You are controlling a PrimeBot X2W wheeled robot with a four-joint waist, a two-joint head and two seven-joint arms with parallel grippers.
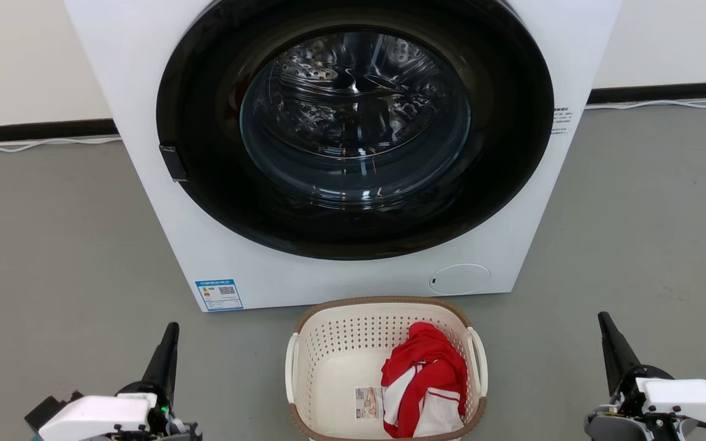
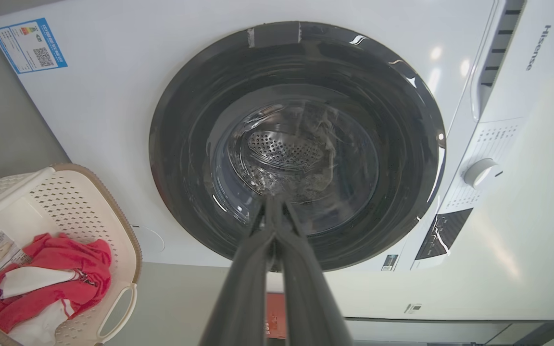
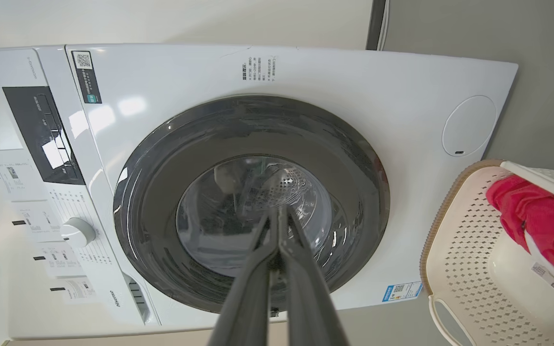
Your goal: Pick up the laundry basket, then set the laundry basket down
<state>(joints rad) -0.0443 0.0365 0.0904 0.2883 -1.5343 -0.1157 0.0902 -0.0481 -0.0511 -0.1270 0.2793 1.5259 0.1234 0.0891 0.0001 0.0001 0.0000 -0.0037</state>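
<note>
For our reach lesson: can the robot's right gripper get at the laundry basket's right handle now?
Probably yes: only bare floor lies between the shut right gripper and the right handle of the laundry basket; it must open first.

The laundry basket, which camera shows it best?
The head view: the laundry basket sits centred, both handles, its label and the red-and-white garment visible, with the near rim cropped. Each wrist view catches part of it, cut by a frame edge.
</note>
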